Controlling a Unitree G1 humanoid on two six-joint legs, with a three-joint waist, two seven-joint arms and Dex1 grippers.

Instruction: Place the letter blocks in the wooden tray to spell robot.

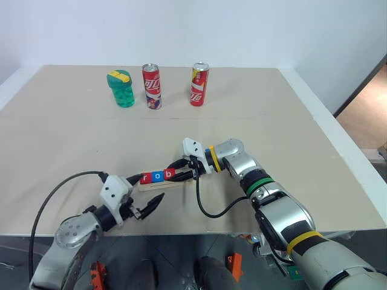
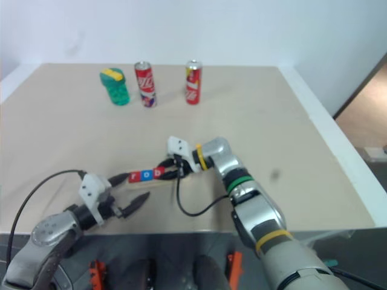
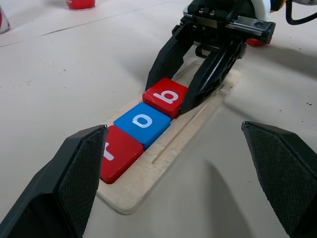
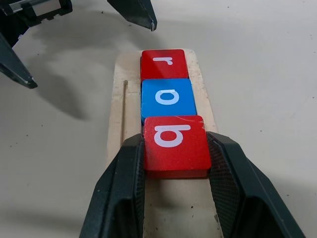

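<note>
1. A long, narrow, pale wooden tray [image 3: 168, 153] with a shallow groove lies on the beige table [image 1: 272, 121], just below the centre of the left eye view.
2. 3 small flat square letter blocks sit in a row in the tray, edge to edge: a red "r" block [image 3: 120, 153], a blue "o" block [image 3: 142, 122] and a red "b" block [image 4: 174, 145].
3. The "r" block is at the tray end nearer the lower left of the left eye view; the "b" block is the one nearest the picture's centre.
4. The rest of the tray past the "b" block is bare wood.
5. The right gripper [image 4: 174, 198], with 2 black fingers, reaches in from the right of the left eye view and is clenched on the "b" block, 1 finger pressed on each side.
6. The left gripper [image 1: 145, 196] hovers near the "r" end of the tray, in the lower left of the left eye view; its 2 black fingers are spread wide apart with nothing between them.
7. Far back on the table, in the upper part of the left eye view, stand a green plastic container with a yellow-striped lid [image 1: 120, 88], a red drink can [image 1: 151, 86] and a second red drink can [image 1: 199, 84], well apart from the tray.
</note>
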